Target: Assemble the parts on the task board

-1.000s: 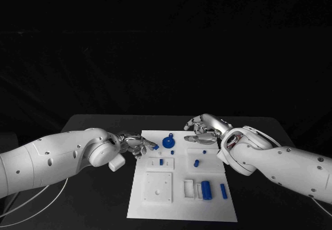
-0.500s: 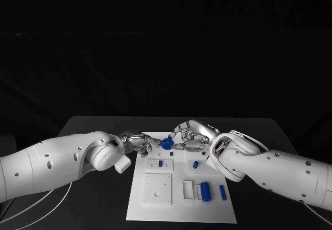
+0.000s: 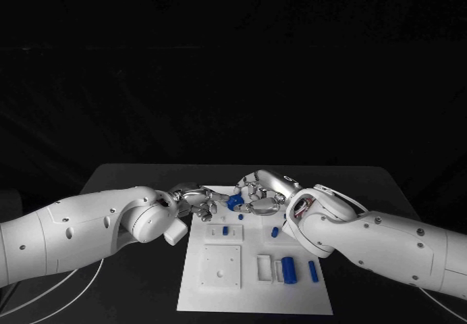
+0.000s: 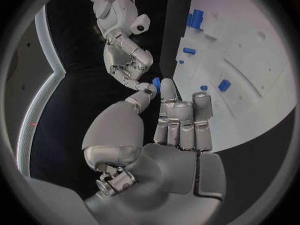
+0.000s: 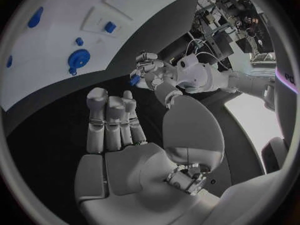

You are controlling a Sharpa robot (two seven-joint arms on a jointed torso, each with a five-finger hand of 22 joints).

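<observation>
no readable text, labels, brands, numbers or signs

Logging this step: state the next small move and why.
Probably the right hand closes its fingers on the small blue part pinched by the left hand: the hands nearly meet by the task board, and the right holds nothing.

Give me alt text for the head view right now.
Both hands, left hand and right hand, meet over the far end of the white task board around a round blue part. More blue parts lie nearer on the board.
</observation>
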